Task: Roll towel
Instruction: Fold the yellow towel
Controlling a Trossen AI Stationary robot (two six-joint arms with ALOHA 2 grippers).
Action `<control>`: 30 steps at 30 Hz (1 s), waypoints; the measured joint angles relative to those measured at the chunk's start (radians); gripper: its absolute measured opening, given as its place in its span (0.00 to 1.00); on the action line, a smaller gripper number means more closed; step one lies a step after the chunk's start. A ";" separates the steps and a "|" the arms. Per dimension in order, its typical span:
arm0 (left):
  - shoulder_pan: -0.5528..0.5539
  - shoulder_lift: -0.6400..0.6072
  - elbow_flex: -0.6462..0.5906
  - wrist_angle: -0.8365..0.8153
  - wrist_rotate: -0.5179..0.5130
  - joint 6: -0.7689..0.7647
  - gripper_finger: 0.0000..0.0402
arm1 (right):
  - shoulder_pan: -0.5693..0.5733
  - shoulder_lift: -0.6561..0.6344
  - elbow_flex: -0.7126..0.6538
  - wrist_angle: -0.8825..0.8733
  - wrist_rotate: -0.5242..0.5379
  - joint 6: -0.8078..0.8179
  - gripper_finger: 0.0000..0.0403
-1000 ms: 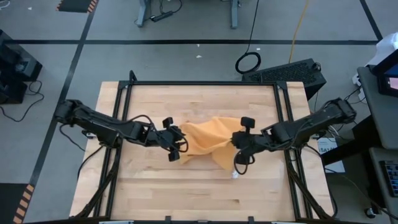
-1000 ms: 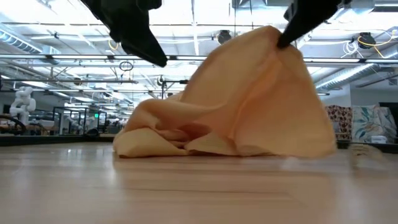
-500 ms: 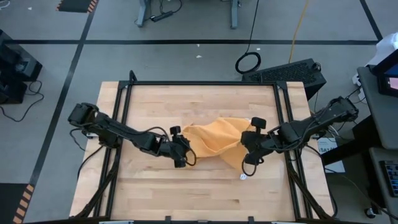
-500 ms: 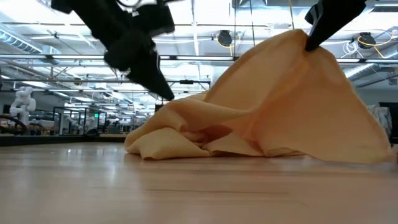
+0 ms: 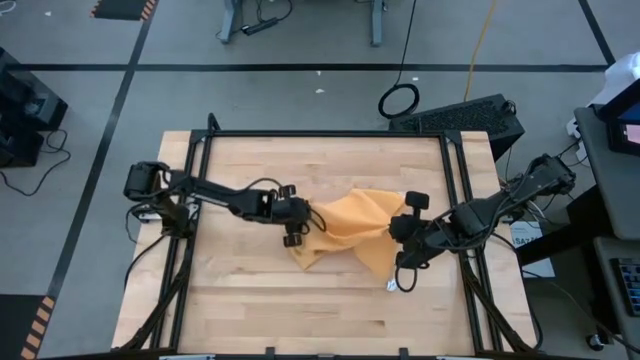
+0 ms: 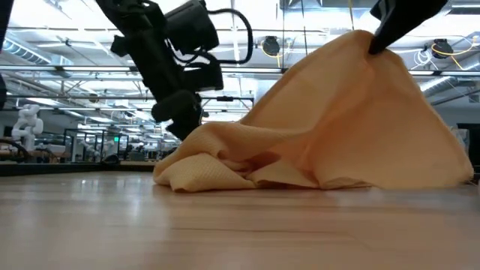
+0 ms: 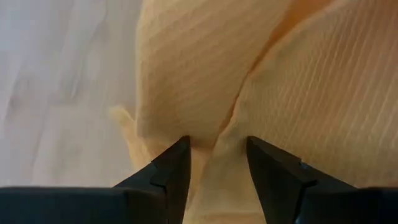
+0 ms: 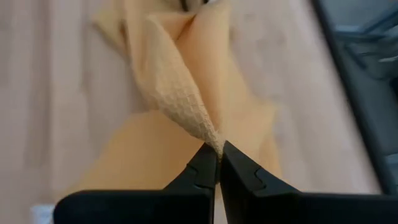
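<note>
Left gripper point(image 5: 296, 222) reaches in low at the towel's point(image 5: 350, 228) left edge, fingers parted around a fold. Right gripper point(image 8: 219, 154) pinches its right corner, lifted. Towel crumpled mid wooden table point(image 5: 250, 300); grey floor point(image 5: 300, 95) around.

Towel point(image 5: 350, 228) mid-table point(image 5: 240, 300), btwn both arms.

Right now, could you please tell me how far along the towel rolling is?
Nothing is rolled yet: the towel lies crumpled mid-table. In hand: the right tool is shut on a pinched fold and holds that side up off the wood, while the left tool sits open against the cloth's opposite side. Left to do: spread it flat, then roll it.
</note>
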 joint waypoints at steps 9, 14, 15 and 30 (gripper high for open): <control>-0.040 -0.171 0.058 -0.117 -0.272 0.100 0.03 | -0.001 0.000 0.000 0.049 0.170 -0.001 0.01; -0.108 -0.390 0.156 -0.133 -0.518 0.248 0.01 | -0.007 0.001 0.023 0.181 0.318 -0.138 0.01; -0.118 -0.435 0.179 -0.118 -0.554 0.289 0.01 | -0.011 0.001 0.030 0.220 0.360 -0.193 0.01; -0.148 -0.721 0.261 0.284 -0.307 0.656 0.01 | -0.006 -0.002 0.310 0.483 0.508 -0.738 0.01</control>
